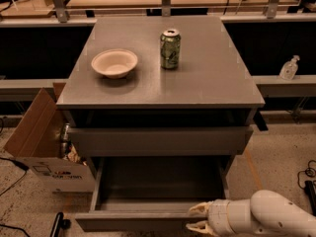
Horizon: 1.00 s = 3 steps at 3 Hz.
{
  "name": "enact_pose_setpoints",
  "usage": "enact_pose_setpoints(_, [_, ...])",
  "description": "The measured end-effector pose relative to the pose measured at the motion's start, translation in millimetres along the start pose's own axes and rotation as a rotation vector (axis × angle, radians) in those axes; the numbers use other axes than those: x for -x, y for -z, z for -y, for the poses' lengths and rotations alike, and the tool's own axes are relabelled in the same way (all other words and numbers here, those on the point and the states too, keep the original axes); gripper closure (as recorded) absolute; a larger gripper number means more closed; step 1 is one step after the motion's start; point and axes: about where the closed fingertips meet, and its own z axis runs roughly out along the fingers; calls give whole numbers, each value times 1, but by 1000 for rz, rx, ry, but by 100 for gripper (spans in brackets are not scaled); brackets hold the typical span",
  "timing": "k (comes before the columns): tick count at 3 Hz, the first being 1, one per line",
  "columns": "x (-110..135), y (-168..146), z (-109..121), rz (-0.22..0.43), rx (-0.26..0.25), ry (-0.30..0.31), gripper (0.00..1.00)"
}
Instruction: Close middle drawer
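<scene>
The middle drawer [158,181] is pulled far out beneath the counter [207,83], low in the view. Closing it well likely calls for a straight, even push on its front panel, square to the cabinet so it does not jam. It is a wide, plain grey, handle-less box, and the claw [198,217], fingers apart and holding nothing, is at the panel's right part.

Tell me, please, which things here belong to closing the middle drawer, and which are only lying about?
Job: middle drawer, pulled out; hand, at the right end of its front panel.
Lying about: bowl and green can on the cabinet top; cardboard box on the floor; bottle off to the side.
</scene>
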Motion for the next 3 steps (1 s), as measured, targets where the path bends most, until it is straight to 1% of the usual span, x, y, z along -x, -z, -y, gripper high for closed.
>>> enact_pose_setpoints(1, [-11, -17, -8, 43, 22, 24, 95])
enact_pose_setpoints(2, [-10, -17, -8, 42, 22, 24, 100])
enact_pose_setpoints(3, [-22, -38, -22, 30, 31, -1, 100])
